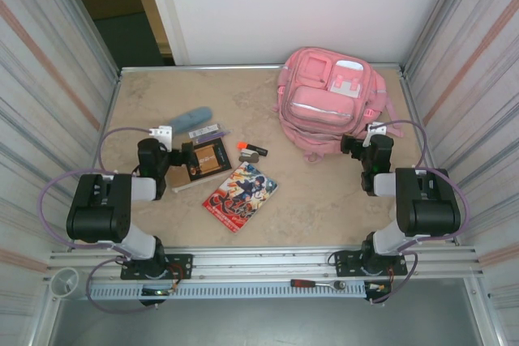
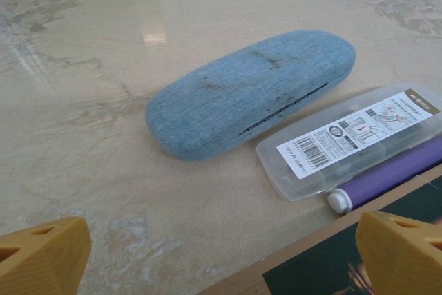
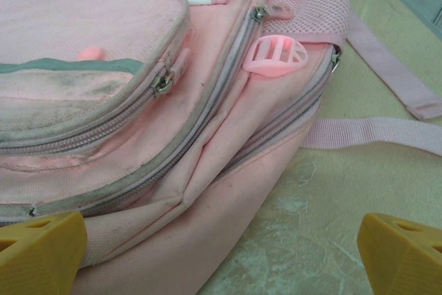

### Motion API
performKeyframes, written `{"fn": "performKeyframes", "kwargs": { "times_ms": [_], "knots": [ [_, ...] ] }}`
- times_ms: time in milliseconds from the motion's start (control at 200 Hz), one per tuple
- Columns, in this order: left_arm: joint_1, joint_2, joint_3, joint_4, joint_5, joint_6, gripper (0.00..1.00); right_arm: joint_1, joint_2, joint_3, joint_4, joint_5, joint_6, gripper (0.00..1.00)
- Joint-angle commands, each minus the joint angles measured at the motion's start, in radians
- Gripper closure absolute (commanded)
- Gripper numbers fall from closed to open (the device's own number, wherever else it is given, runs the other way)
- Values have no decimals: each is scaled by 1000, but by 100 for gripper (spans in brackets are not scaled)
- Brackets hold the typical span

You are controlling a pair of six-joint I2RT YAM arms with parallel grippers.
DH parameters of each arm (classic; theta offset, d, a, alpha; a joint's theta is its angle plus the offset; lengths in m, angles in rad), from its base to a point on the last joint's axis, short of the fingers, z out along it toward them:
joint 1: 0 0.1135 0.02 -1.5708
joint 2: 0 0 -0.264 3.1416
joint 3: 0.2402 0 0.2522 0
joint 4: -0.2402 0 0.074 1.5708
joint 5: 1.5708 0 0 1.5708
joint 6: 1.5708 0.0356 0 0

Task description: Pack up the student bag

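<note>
Top external view, nearest edge first: a red-handled tool (image 1: 318, 284) lies on the metal rail in front of the arm bases. Past it, on the desk (image 1: 324, 208), a colourful comic book (image 1: 241, 186) lies flat. Just beyond it to the left is a dark book (image 1: 207, 156) with a tan border.

The left hand (image 1: 185, 153) is at that book's left edge, its yellow fingers spread wide with nothing between them. From the left wrist, the book's corner shows low between the fingertips. Behind it a purple pen (image 2: 390, 174) lies against a clear plastic box (image 2: 352, 139) with a barcode label. Just beyond the box is a closed blue fabric case (image 2: 252, 91).

Right of the dark book sits a small dark item with an orange end (image 1: 251, 150).

The right hand (image 1: 353, 143) is spread and empty at the near right corner of the student bag (image 1: 328, 103). The bag lies front up at the desk's far right, reaching the back edge. From the right wrist, the pocket zips there look shut, and a pink strap (image 3: 387, 132) trails over the desk beside the bag.
</note>
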Motion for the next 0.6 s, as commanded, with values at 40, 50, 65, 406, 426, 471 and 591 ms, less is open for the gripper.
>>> {"fn": "performKeyframes", "kwargs": {
  "times_ms": [40,50,65,406,426,471,591],
  "knots": [
    [4,-21,36,-14,-6,-11,1,16,-18,12,-13,36,7,1],
    [4,-26,41,-26,-15,-13,1,20,-25,16,-25,56,8,1],
    [5,-35,50,-47,-30,-20,1,28,-41,21,-50,85,8,1],
    [11,-344,178,-598,-142,-372,1,44,-456,262,-740,280,265,1],
    [9,-356,175,-600,-116,-386,1,50,-467,283,-776,285,277,1],
    [-5,-384,174,-615,-73,-427,1,69,-486,320,-848,289,290,1],
    [-114,-425,222,-743,-98,-488,1,104,-514,380,-968,239,269,1]
  ]
}}
